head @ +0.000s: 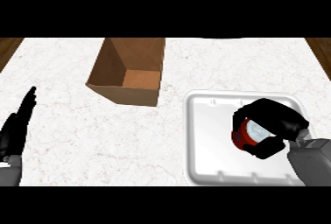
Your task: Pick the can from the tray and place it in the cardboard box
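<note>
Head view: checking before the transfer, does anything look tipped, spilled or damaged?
Nothing stands out. The brown cardboard box sits open and upright, the white rectangular tray lies flat, and the right hand curls round the red can over the tray. The left hand rests open at left.

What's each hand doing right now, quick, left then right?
Left hand: open, fingers straight, resting at the view's left edge.
Right hand: shut on the can, over the tray.

Within the black right hand (279, 117) the can (248, 134) shows red, its top perhaps pale grey, under the hand a white tray (205, 146), up-left a brown cardboard box (125, 93), the counter (77, 140) white with faint veins.
</note>
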`<action>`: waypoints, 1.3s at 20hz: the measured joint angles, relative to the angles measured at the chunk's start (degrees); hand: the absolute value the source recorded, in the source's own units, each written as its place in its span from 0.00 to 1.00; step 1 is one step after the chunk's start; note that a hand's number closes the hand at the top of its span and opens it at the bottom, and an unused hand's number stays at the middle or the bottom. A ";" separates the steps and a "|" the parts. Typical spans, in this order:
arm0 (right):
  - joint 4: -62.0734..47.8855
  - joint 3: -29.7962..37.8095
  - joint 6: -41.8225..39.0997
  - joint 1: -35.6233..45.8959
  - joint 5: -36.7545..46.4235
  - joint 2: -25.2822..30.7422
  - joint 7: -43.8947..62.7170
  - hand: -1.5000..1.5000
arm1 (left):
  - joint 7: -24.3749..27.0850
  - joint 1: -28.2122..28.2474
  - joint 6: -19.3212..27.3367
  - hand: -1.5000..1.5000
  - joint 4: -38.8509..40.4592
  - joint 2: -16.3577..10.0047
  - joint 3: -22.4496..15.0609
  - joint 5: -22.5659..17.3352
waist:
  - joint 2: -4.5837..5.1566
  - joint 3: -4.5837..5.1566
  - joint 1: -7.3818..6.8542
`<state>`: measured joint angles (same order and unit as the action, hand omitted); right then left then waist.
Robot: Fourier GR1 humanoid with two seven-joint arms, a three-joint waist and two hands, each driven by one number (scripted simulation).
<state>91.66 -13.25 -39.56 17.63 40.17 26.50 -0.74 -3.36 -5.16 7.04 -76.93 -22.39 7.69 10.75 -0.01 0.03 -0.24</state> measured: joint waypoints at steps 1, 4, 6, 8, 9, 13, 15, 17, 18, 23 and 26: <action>-0.31 -0.02 1.31 0.02 1.17 -0.03 -0.79 1.00 | 0.33 0.00 -0.20 0.50 0.33 0.01 0.27 0.01 | -0.03 0.02 0.02; -2.68 0.40 5.56 1.73 4.04 -0.85 -2.83 1.00 | 0.96 -0.94 0.11 0.50 1.70 0.43 0.39 0.84 | 0.00 0.04 0.01; -4.17 1.24 7.91 3.48 5.53 -0.94 -4.05 1.00 | 1.70 -2.19 -0.39 0.50 3.60 0.09 0.98 0.78 | 0.06 0.01 0.04; -4.60 2.09 10.65 4.10 6.77 -0.90 -5.39 1.00 | 1.56 -1.75 -0.10 0.50 3.08 0.66 0.79 1.12 | 0.04 -0.02 -0.01; -7.40 2.43 12.29 5.94 7.39 -0.89 -7.32 1.00 | 1.72 -1.45 0.08 0.50 2.73 0.94 0.59 1.35 | 0.11 -0.03 -0.32; -18.86 3.14 17.62 14.89 8.99 -0.74 -15.64 1.00 | 1.87 -3.00 -1.01 0.50 2.39 0.96 -0.17 1.32 | 0.97 -0.14 -2.77; -24.32 3.83 20.63 19.04 9.73 -0.45 -19.79 1.00 | 0.88 -3.67 -1.16 0.50 1.51 1.29 -0.92 1.65 | 1.21 -0.18 -3.60; -30.05 5.24 23.51 23.04 9.92 0.11 -24.06 1.00 | 0.93 -3.95 -1.09 0.50 1.56 1.49 -1.22 1.95 | 1.41 -0.19 -4.01; -32.41 6.24 24.24 25.41 9.50 0.32 -25.87 1.00 | 0.67 -4.09 -1.08 0.50 1.49 1.74 -1.46 2.05 | 1.43 -0.20 -4.07; -41.08 10.69 30.90 33.32 6.81 -1.10 -35.31 1.00 | -0.02 -4.75 -1.70 0.50 1.63 1.11 -0.81 1.67 | 1.38 -0.18 -4.03; -45.52 12.16 32.51 37.89 5.23 -2.80 -40.38 1.00 | -0.31 -4.81 -1.60 0.50 1.73 1.14 -0.63 1.81 | 1.14 -0.15 -3.44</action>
<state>46.15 -1.08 -7.05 55.51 45.41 23.70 -41.12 -3.67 -9.97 5.44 -75.20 -21.24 7.05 12.56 1.13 -0.11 -3.68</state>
